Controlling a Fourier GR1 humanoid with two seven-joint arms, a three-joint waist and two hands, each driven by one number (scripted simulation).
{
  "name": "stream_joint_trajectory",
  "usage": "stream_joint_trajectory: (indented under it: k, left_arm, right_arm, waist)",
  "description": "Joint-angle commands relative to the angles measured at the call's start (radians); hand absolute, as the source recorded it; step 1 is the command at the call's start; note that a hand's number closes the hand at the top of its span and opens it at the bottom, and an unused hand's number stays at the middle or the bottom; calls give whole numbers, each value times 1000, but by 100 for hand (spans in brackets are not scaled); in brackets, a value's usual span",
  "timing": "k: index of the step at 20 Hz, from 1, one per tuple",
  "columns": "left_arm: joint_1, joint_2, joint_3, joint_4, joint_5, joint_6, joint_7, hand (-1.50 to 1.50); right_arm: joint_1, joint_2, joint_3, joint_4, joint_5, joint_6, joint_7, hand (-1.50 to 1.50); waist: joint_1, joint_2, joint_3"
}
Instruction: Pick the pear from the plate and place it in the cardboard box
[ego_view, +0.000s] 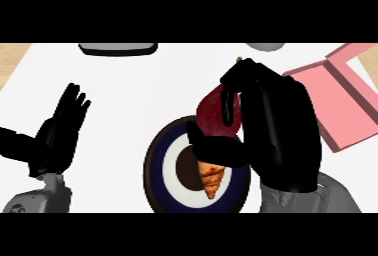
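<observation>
Two hands show: the left hand (59, 131) rests open at the left, fingers up. The right hand (277, 125) curls around the dark red pear (214, 112), above the plate (159, 165) with a croissant (210, 179). Farther right sits the pink box (347, 95).

**Hidden / cut off, head view**

- Pear (216, 112): dark red, mostly covered by right hand (277, 130). Fingers curl over its top and right side, thumb crosses its lower end; only a left strip and stem tip show.
- Plate (166, 165): right rim behind the same hand and forearm; bottom edge cut by the frame.
- Croissant (210, 179): upper end under the thumb.
- Pink box (347, 97): runs off the right edge, part of the left edge behind the hand; inside can be seen only in part.
- Dark object (118, 48) and grey object (266, 46) at top: cut off, can't ID.
- Left hand (63, 130): forearm cut at lower left edge.
</observation>
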Motion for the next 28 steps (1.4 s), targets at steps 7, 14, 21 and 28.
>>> stream_joint_trajectory:
  k: [7, 14, 21, 28]
  left_arm:
    - [-31, 19, 35, 45, 26, -31, -17, 0]
    - [77, -6, -9, -59, -3, -23, -32, 0]
    - [28, 3, 2, -4, 2, -30, -22, 0]
    - [9, -30, -33, -17, -40, 16, -3, 0]
  right_arm:
    - [-1, -100, -284, 79, -74, 60, -99, 150]
    - [46, -267, -436, 266, -45, -55, -315, 150]
    - [7, -327, -490, 571, 0, -192, -506, 150]
    - [34, -417, -420, 818, 54, -19, -572, 150]
  waist:
    - [4, 3, 0]
    - [14, 4, 0]
    - [16, 5, 0]
    - [18, 9, 0]
